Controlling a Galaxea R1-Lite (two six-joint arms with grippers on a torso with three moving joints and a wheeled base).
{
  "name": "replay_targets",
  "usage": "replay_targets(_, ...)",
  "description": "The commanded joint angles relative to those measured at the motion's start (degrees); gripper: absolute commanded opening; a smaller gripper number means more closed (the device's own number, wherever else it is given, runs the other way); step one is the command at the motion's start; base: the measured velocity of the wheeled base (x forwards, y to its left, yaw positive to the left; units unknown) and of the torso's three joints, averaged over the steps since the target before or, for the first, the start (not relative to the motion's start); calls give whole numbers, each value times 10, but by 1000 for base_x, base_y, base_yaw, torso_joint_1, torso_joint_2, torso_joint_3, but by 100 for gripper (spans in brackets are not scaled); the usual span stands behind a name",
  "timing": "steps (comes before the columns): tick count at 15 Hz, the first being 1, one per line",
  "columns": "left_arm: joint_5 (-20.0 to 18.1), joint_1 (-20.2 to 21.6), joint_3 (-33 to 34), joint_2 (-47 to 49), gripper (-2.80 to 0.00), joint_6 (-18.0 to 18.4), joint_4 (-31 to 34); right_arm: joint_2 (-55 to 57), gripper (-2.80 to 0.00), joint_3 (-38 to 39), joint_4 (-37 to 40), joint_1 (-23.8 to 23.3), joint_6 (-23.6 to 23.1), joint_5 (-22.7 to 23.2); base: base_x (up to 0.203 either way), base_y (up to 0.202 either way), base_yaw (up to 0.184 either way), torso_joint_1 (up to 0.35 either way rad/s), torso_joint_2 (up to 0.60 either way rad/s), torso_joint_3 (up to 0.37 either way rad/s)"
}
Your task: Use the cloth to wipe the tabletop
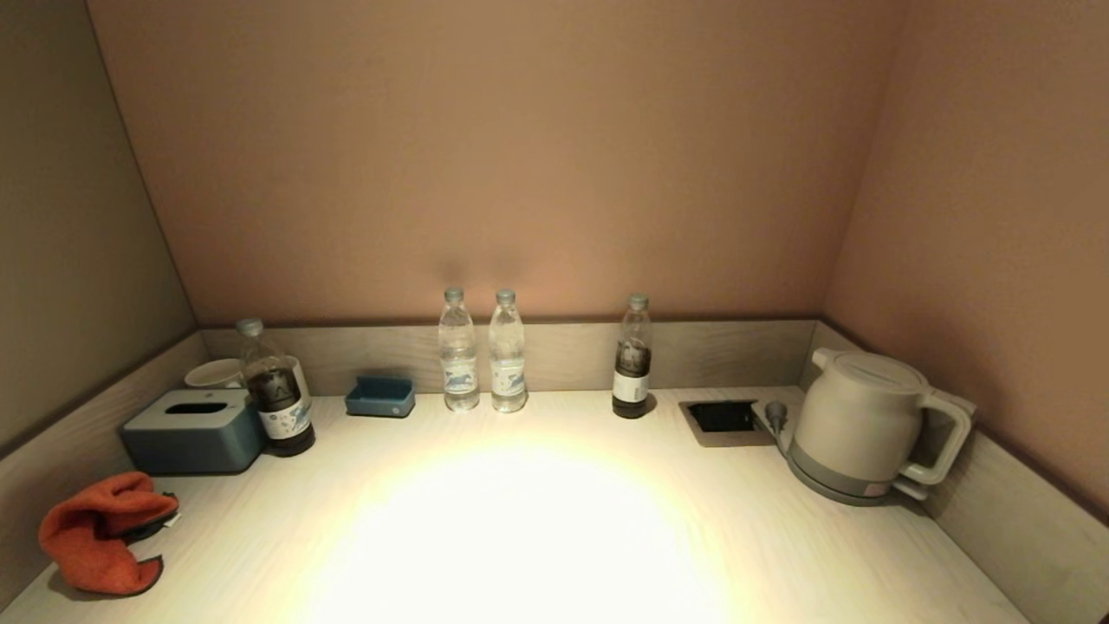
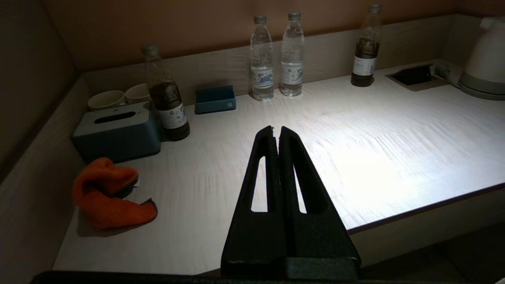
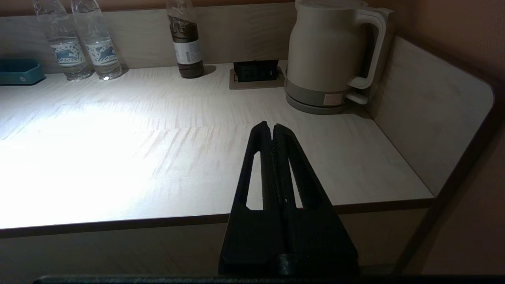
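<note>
An orange cloth (image 1: 100, 531) lies crumpled at the front left corner of the pale wooden tabletop (image 1: 537, 520); it also shows in the left wrist view (image 2: 106, 193). My left gripper (image 2: 276, 129) is shut and empty, held above the table's front edge, well to the right of the cloth. My right gripper (image 3: 272, 126) is shut and empty, held above the front edge on the right side, short of the kettle. Neither gripper shows in the head view.
Along the back stand a blue-grey tissue box (image 1: 192, 431), two cups (image 1: 212, 373), a dark bottle (image 1: 275, 390), a small blue tray (image 1: 380, 396), two water bottles (image 1: 481, 351) and another dark bottle (image 1: 632, 357). A socket recess (image 1: 721, 418) and a white kettle (image 1: 862, 426) sit at right.
</note>
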Motion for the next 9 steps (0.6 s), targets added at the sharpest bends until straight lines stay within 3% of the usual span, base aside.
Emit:
replay_targets(1,0,-17,14,-8,-280,-1,5,1,-280,0,0,0,0,0,0,0,0,0,0,0)
replay_targets(5,3,-17,44,-59,-280,-2,13,1,-280,0,0,0,0,0,0,0,0,0,0,0)
replay_targets(9,30,-17,66,-126,-280,-2,13,1,-280,0,0,0,0,0,0,0,0,0,0,0)
